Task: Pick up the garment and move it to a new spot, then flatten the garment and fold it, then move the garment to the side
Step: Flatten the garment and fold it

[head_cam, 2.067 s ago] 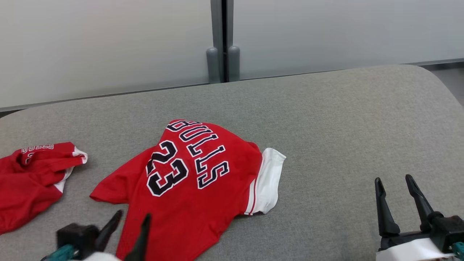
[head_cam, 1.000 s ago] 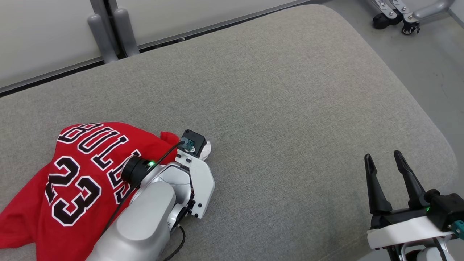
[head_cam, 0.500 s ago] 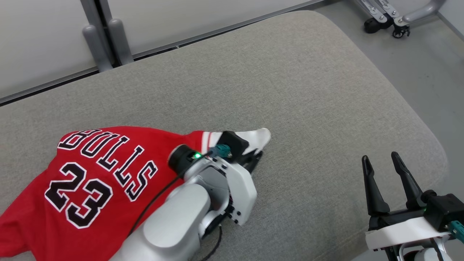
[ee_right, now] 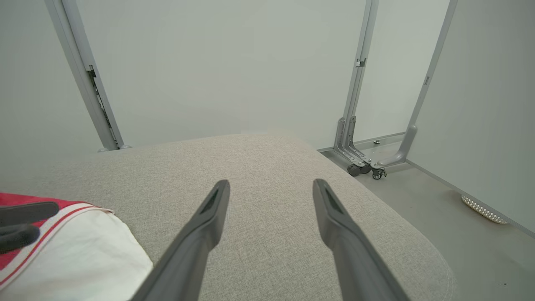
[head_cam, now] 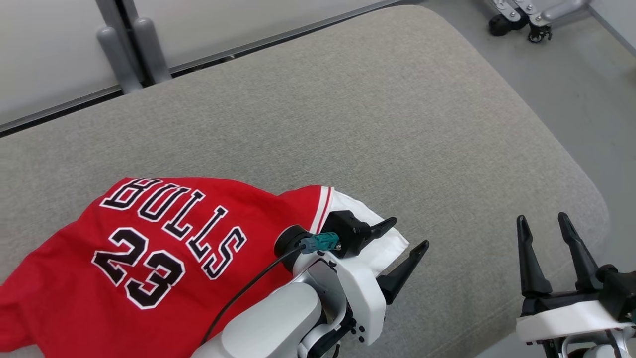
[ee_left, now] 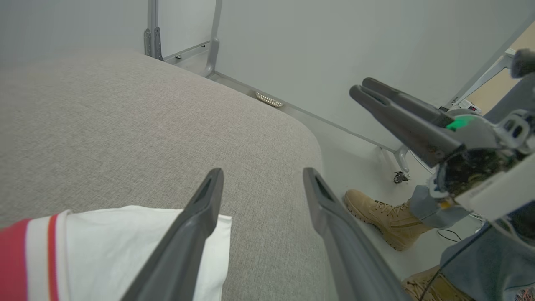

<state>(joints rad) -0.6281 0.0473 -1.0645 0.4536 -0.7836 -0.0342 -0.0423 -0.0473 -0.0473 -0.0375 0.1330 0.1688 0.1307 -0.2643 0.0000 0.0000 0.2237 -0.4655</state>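
We are holding our left pincer (head_cam: 407, 233) open at the white sleeve (head_cam: 355, 206) of the jersey (head_cam: 164, 238), which is lying long toward lower left, well apart from our open right pincer (head_cam: 541, 219).

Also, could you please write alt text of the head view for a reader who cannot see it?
A red jersey reading BULLS 23 lies on a grey cushioned surface, its white sleeve pointing right. The robot's left claw is open at that sleeve's edge, gripping nothing; the right claw is open at the lower right, apart from the jersey.
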